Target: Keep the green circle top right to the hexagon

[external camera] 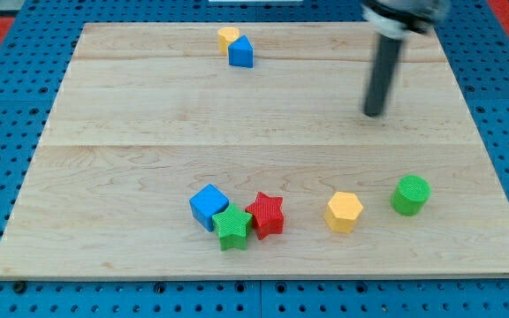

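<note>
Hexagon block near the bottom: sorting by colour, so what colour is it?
Yellow hexagon block; camera view shows it best.

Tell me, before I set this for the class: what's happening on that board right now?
A robot arm's rod hangs over the wooden board, my tip touching no block. The green circle sits right of and slightly above the yellow hexagon, well below my tip. A blue cube, green star and red star cluster at the view's bottom.
</note>
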`<state>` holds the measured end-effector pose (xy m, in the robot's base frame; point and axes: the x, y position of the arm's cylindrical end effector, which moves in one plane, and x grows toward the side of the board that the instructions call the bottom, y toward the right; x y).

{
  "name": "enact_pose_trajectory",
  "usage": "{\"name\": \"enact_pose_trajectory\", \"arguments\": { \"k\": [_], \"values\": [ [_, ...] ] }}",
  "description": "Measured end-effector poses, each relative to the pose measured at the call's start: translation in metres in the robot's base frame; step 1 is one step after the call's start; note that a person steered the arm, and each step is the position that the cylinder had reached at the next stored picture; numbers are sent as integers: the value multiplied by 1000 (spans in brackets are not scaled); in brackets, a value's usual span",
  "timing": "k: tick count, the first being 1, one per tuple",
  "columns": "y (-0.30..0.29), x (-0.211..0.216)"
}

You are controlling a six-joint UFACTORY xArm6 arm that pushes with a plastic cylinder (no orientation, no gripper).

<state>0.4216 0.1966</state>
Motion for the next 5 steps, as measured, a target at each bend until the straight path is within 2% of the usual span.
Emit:
{"name": "enact_pose_trajectory", "arguments": {
  "k": [1,2,3,4,5],
  "values": [
    [62,95],
    [69,131],
    [37,171],
    [-16,157],
    [-29,127]
  ]
}}
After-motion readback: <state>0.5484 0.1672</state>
